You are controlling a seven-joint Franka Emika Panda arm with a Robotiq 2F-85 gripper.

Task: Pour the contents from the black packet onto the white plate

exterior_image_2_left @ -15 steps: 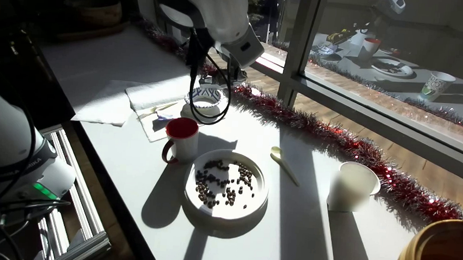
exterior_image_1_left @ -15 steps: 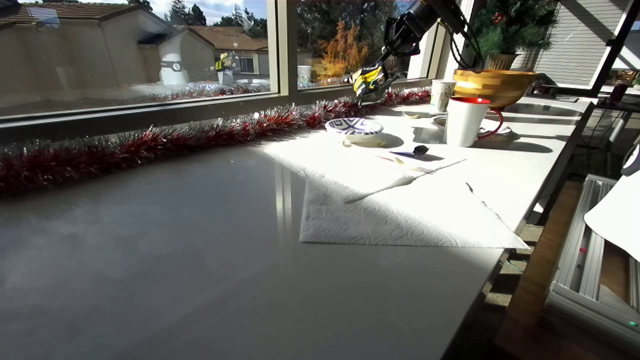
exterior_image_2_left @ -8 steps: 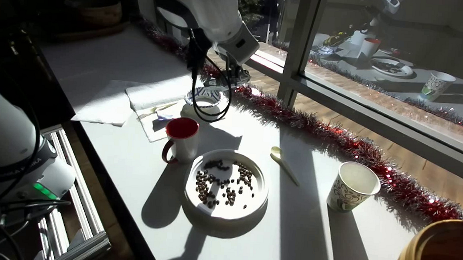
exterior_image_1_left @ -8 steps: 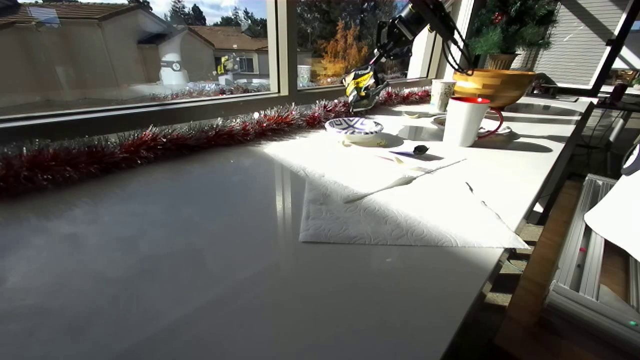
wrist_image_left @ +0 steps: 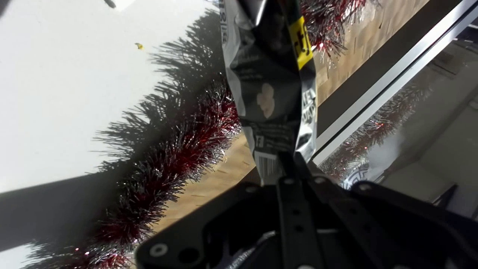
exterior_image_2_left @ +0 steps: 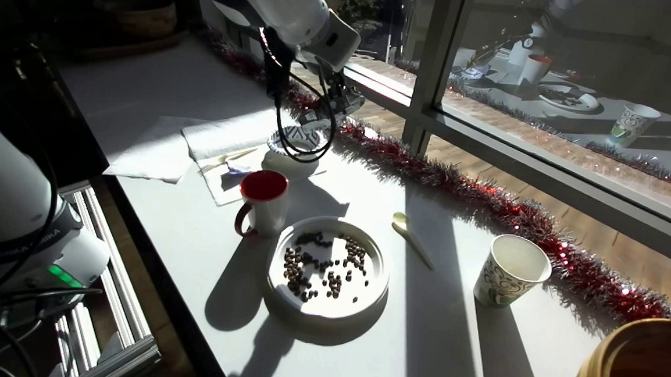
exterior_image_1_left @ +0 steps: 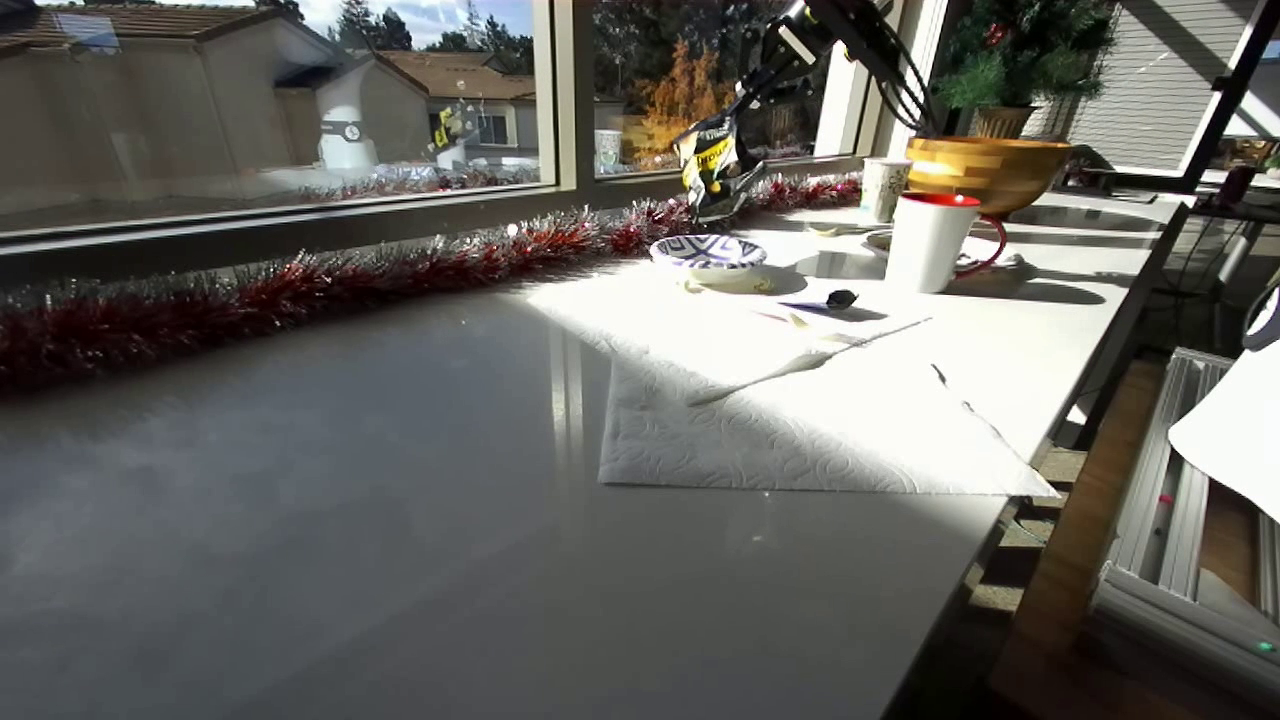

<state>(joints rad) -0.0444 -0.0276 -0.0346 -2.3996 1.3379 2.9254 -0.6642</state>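
Observation:
My gripper (wrist_image_left: 292, 160) is shut on one end of the black packet (wrist_image_left: 267, 89), which has yellow and white print; its far end runs out of the wrist view. In an exterior view the packet (exterior_image_1_left: 712, 170) hangs down from the gripper (exterior_image_1_left: 742, 103), in the air above and behind the patterned bowl. In an exterior view the packet is mostly hidden at the gripper (exterior_image_2_left: 338, 101). The white plate (exterior_image_2_left: 319, 305) stands on the table with many dark brown beans on it, away from the packet. It also shows partly behind the mug (exterior_image_1_left: 878, 241).
A blue-patterned white bowl (exterior_image_1_left: 708, 255) stands below the packet. A white mug with red inside (exterior_image_2_left: 264, 204) stands beside the plate. A spoon (exterior_image_2_left: 411, 240), a paper cup (exterior_image_2_left: 511, 272), a wooden bowl (exterior_image_2_left: 621, 369), paper towels (exterior_image_1_left: 780, 430) and tinsel (exterior_image_2_left: 458, 175) along the window surround it.
The gripper has moved with the packet, slightly leftward in one exterior view. The packet hangs more steeply now, near the patterned bowl. The beans on the plate look the same.

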